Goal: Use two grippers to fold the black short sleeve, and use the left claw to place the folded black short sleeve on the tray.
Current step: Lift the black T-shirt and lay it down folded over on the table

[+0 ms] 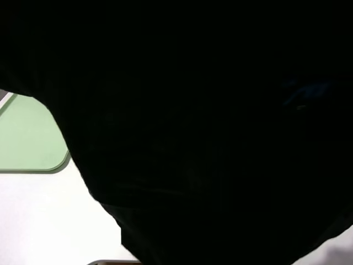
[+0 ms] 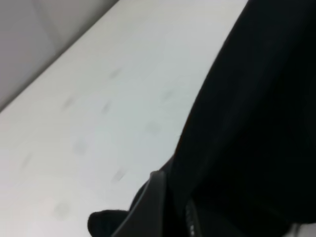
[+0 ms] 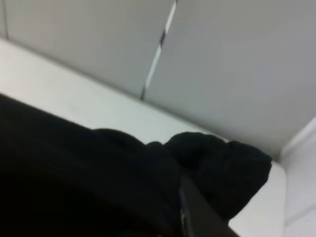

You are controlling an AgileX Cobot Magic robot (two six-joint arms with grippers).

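Observation:
The black short sleeve (image 1: 209,138) hangs lifted close to the high camera and fills most of that view, hiding both arms. A faint blue patch (image 1: 300,94) shows through it at the upper right. In the left wrist view my left gripper (image 2: 168,210) is shut on the shirt's cloth (image 2: 247,128), one grey finger (image 2: 148,207) showing with a bunch of fabric beside it. In the right wrist view my right gripper (image 3: 185,202) is shut on a bunched fold of the shirt (image 3: 217,163), above the table. The pale green tray (image 1: 27,138) lies at the left, partly covered by the cloth.
The white table (image 1: 49,215) shows below the tray and under the hanging cloth. Grey wall panels (image 3: 222,64) stand behind the table's far edge in the right wrist view. A wall (image 2: 29,34) also borders the table in the left wrist view.

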